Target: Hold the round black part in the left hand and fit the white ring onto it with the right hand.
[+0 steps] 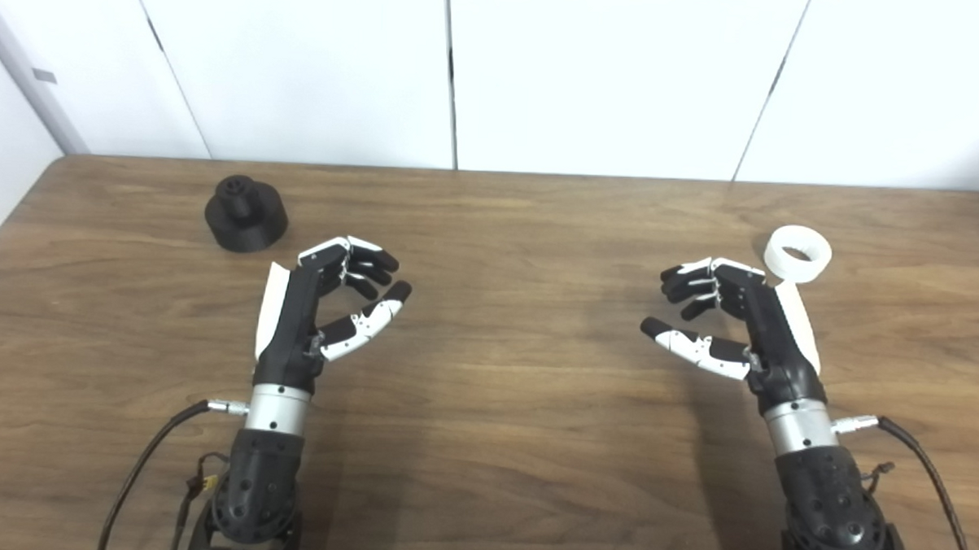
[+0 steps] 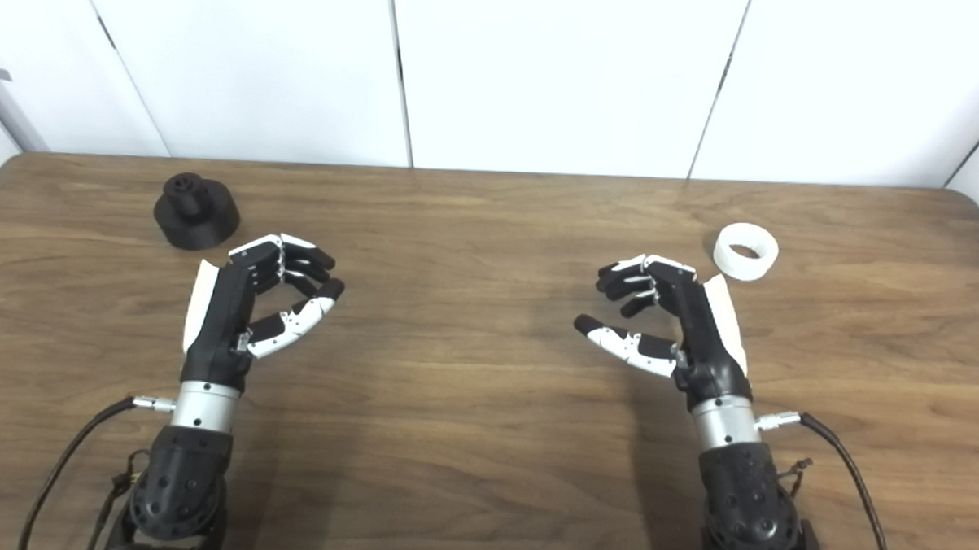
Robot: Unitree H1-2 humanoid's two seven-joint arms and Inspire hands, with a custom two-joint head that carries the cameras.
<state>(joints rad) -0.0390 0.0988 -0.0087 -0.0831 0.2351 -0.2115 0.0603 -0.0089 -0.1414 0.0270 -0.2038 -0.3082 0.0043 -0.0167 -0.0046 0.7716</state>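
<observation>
Nearest the camera, the left hand (image 1: 309,317) and the right hand (image 1: 740,324) hover over the wooden table (image 1: 501,406), palms turned inward, fingers curled loosely apart and holding nothing. The round black part (image 1: 246,213) sits on the table just beyond the left hand, toward the far left. The white ring (image 1: 798,253) lies just beyond the right hand's knuckles.

Both arms cut off by bottom edge. Bench (image 1: 500,438) runs past left, right and near edges. Right hand (image 1: 744,320) leaves near rim of ring (image 1: 798,253) in view. Hub detail on black part (image 1: 246,213) too small to tell.
</observation>
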